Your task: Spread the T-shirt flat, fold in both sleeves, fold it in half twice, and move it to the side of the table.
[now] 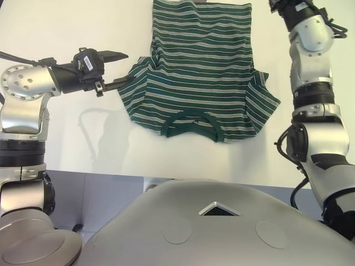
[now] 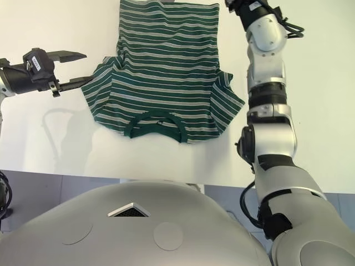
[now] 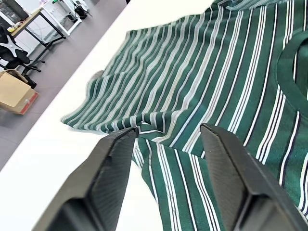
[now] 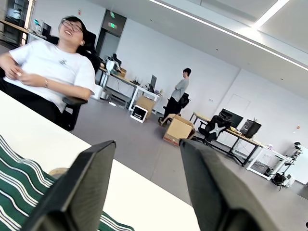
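While the white table (image 1: 61,144) takes most of the scene, the green T-shirt (image 1: 199,66) with thin white stripes lies on its middle part. The shirt is mostly open and flat, with the hem at the far side and the dark green collar (image 1: 191,124) at the side near the robot. The body of the shirt has some soft wrinkles. The left sleeve (image 1: 136,83) is bunched and partly folded onto itself, and the right sleeve (image 1: 267,95) is also rumpled at its edge. The left gripper (image 1: 123,69) is at the outer edge of the left sleeve with its two fingers partly open and with nothing held between them; I cannot tell if the lower finger touches the cloth. The right gripper (image 4: 147,147) is near the far right corner of the shirt, above the striped cloth, and its fingers are also partly open with nothing between them.
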Controlling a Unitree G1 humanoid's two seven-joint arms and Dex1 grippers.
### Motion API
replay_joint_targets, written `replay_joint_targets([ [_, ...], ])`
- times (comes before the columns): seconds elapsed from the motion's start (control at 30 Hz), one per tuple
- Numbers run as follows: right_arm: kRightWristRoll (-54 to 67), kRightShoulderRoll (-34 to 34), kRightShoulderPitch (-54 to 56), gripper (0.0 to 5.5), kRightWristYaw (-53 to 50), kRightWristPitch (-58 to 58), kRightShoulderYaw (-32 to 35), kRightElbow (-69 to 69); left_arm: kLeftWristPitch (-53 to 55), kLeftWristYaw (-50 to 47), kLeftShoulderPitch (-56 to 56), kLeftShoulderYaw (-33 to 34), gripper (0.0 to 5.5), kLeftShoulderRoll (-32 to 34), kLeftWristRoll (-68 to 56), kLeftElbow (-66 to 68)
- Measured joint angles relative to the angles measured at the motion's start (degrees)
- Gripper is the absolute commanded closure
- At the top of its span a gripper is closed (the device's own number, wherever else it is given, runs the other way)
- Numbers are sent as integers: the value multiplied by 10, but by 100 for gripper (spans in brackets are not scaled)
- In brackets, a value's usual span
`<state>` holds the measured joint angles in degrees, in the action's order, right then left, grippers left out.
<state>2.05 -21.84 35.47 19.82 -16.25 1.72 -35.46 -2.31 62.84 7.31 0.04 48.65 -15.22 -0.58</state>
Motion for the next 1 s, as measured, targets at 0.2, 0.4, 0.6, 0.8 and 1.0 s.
replay_joint_targets([
  [0.2, 95, -97, -106, 260, 114, 208, 42, 277, -88, -12, -47, 23, 235, 81, 111, 62],
  [0.4, 138, -131, -179, 260, 134, 311, 76, 397, -225, -43, -74, 11, 235, 162, 256, 31],
  [0.6, 142, -130, -182, 260, 132, 333, 83, 409, -231, -98, -75, -25, 235, 90, 269, 3],
  [0.8, 142, -128, -197, 260, 132, 334, 83, 411, -258, -135, -72, -42, 235, 93, 324, 83],
  [1.0, 140, -124, -199, 260, 132, 334, 83, 410, -272, -160, -51, -67, 235, 89, 361, 107],
])
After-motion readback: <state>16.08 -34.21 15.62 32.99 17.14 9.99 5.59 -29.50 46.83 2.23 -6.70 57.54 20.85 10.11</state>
